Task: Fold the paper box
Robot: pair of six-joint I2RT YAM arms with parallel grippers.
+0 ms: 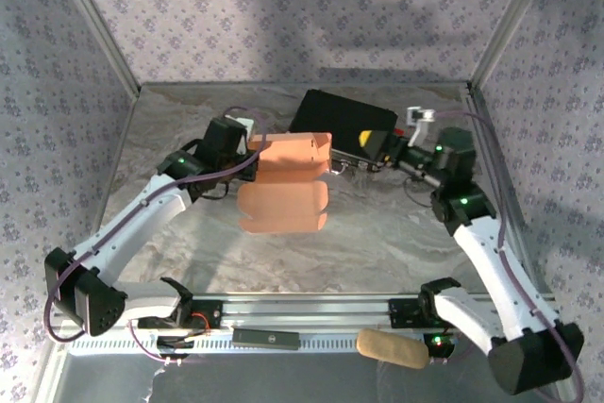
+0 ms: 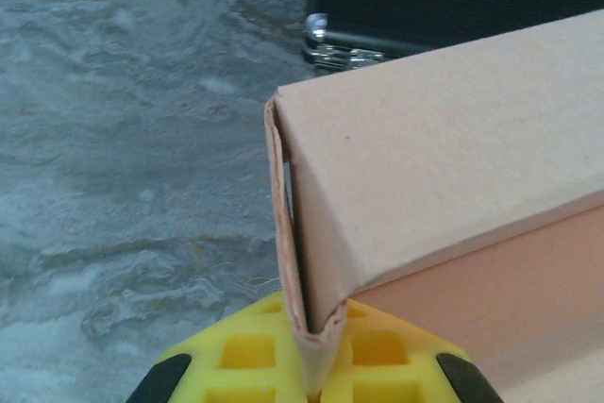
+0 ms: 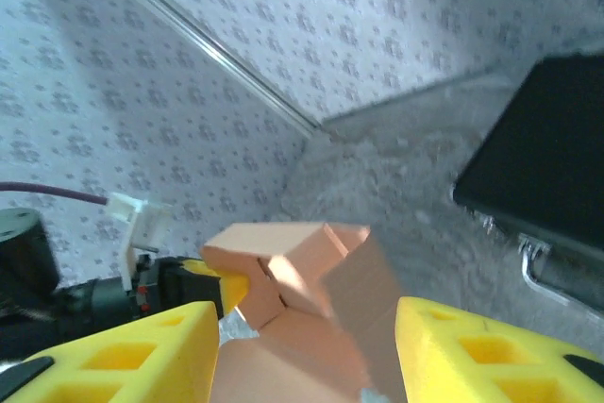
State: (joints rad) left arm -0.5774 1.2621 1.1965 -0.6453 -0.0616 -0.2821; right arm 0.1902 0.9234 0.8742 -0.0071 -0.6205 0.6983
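The left gripper (image 2: 319, 358), clamped shut on the left edge of the salmon-pink thin cardboard paper box (image 2: 444, 158), steadies it so the half-open, empty right gripper (image 3: 307, 327) can work its right-end flaps.

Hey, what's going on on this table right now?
Two robot arms are folding a pink paper box. The left gripper is pinched shut on the edge at one end, and a wide flap lies open on the near side. The right gripper is at the other end, fingers apart and clear of the box. A black case sits behind it.
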